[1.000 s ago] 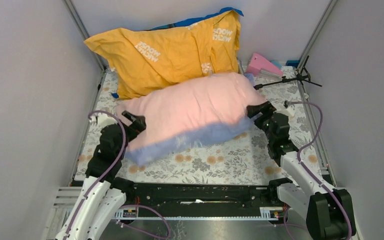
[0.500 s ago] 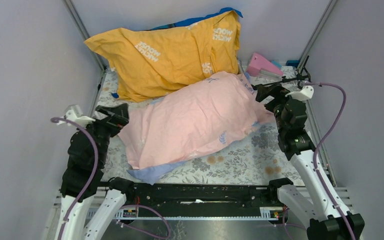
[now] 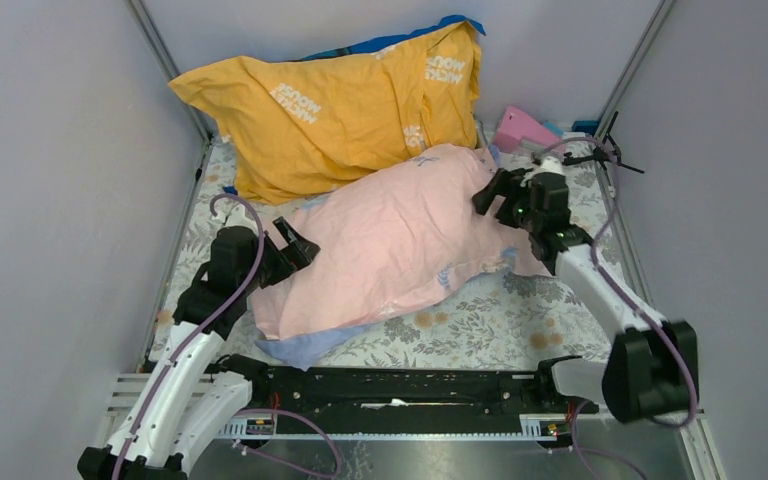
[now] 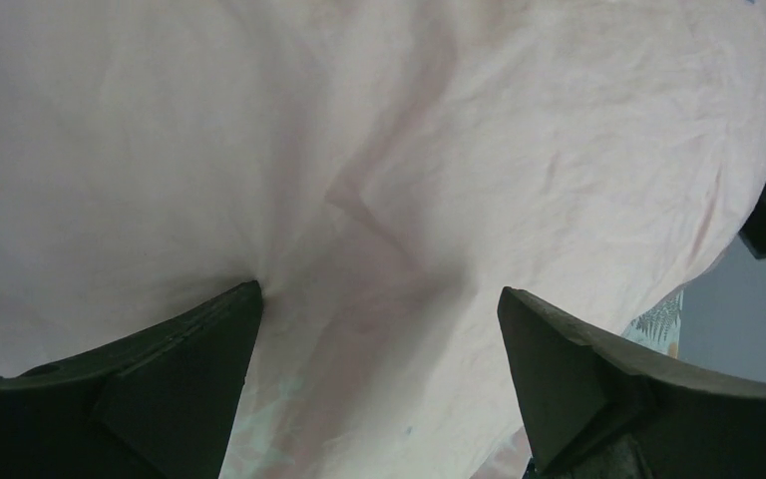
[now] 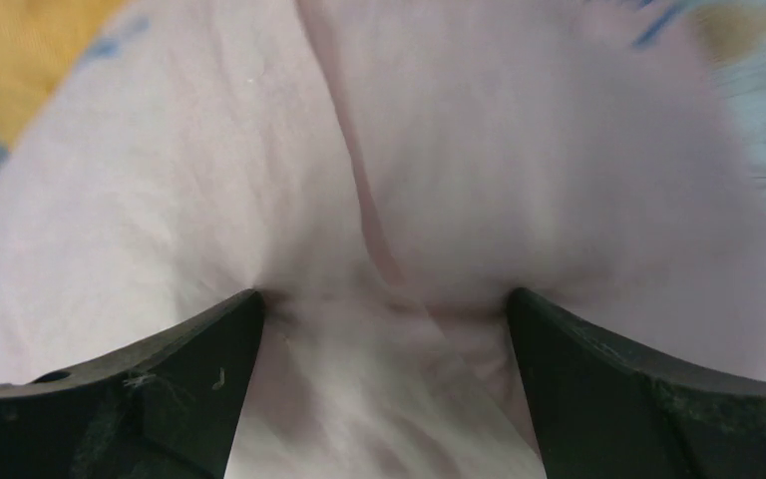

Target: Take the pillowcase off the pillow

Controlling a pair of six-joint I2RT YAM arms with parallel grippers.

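Your pale pink soft fabric pillowcase (image 3: 400,240) lies slantwise across the middle of the desk, one end towards the near left corner and the other towards the far right corner. It is full and rounded, but the pillow within does not show anywhere. At the end closest to the near edge, a flap of its light blue face (image 3: 305,348) sticks out flat on the grey floral desk cloth (image 3: 460,325).

Your left gripper (image 3: 295,245) is at the left end of the pillowcase, towards the left edge of the desk. In the left wrist view its two dark fingers (image 4: 190,349) stand wide apart. Both tips press into the pink fabric, which puckers into a crease between them, and nothing is pinched. Your right gripper (image 3: 490,190) is on the opposite end, towards the far right corner. In the right wrist view its fingers (image 5: 598,379) are also spread wide, tips dented into the fabric, with a fold running down between them and the jaws clamped on nothing.

Along the far edge, a big yellow-orange cushion with white lettering (image 3: 340,100) leans at the back wall. Its lower edge meets the pillowcase in the overhead view. In the far right corner are a pink wedge-shaped object (image 3: 522,128) and a small black tripod (image 3: 600,155).
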